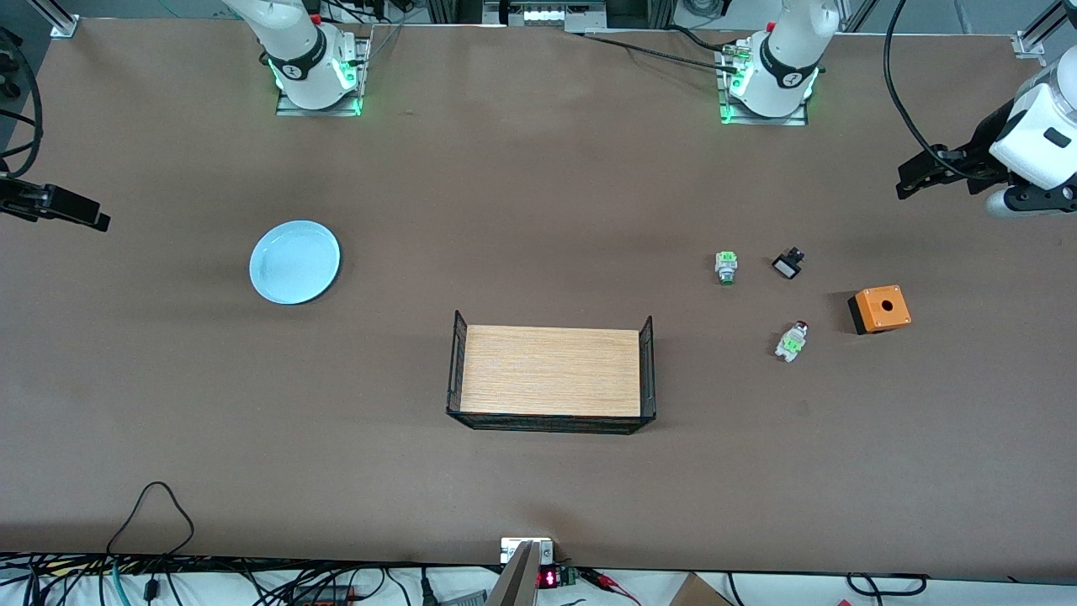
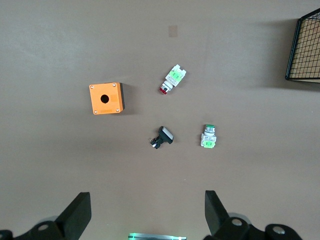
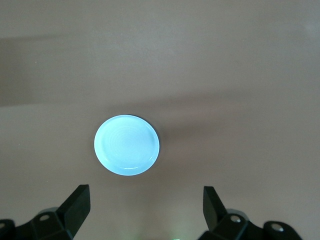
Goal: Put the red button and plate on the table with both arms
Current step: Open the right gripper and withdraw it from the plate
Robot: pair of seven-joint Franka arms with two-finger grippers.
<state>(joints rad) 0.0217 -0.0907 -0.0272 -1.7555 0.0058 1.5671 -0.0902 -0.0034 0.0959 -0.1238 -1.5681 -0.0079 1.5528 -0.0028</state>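
Observation:
The pale blue plate (image 1: pixel 294 262) lies flat on the brown table (image 1: pixel 538 168) toward the right arm's end; it also shows in the right wrist view (image 3: pixel 127 145). The red button (image 1: pixel 792 341) lies on its side on the table toward the left arm's end, beside the orange box; it also shows in the left wrist view (image 2: pixel 172 80). My left gripper (image 1: pixel 909 178) hangs open and empty over the table's left-arm end, apart from the button; its own view shows it too (image 2: pixel 147 215). My right gripper (image 1: pixel 88 215) (image 3: pixel 145 210) hangs open and empty over the table's right-arm end, apart from the plate.
A green-capped switch (image 1: pixel 726 268) and a small black-and-white part (image 1: pixel 787 264) lie farther from the front camera than the red button. An orange box (image 1: pixel 879 309) with a round hole stands beside it. A light-wood rack (image 1: pixel 551 373) with black wire sides stands mid-table.

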